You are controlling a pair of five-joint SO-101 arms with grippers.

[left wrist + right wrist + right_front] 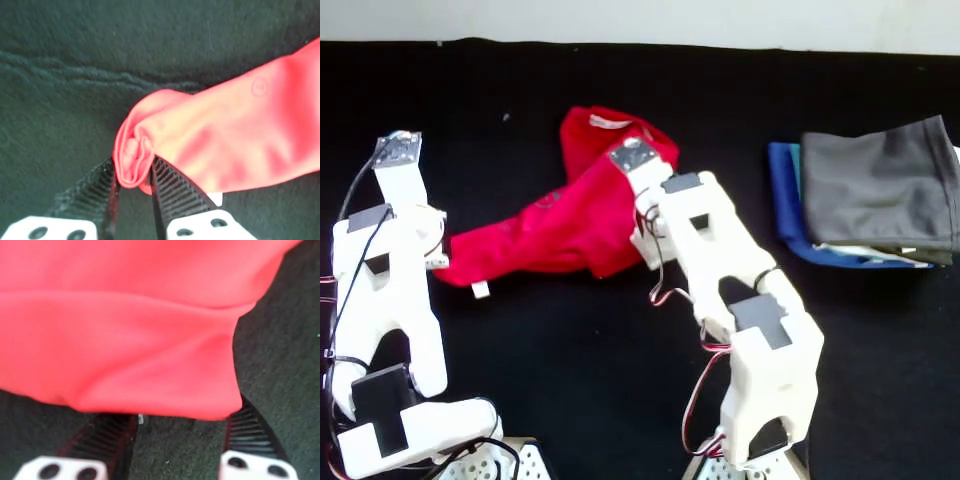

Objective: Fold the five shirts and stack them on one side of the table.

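The stack (880, 195) (grey on top) looks built; only the red shirt (560, 225) lies unfolded. The left fingers (170, 187) pinch its end; the right fingers (107, 437) gape open.

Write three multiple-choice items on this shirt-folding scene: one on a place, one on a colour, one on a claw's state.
1. Where does the stack of folded shirts lie?
A. On the right arm's side of the table
B. Beside the left arm's base
C. Under the left arm

2. What colour is the stack's top shirt?
A. Yellow
B. Grey
C. Orange

3. What state is the left claw in?
A. Open over bare table
B. Shut on nothing
C. Shut on the red shirt

Answers:
1 A: the high view shows the stack out past the right arm.
2 B: grey cloth lies uppermost.
3 C: the left wrist view shows it pinching a bunched end of the red cloth.
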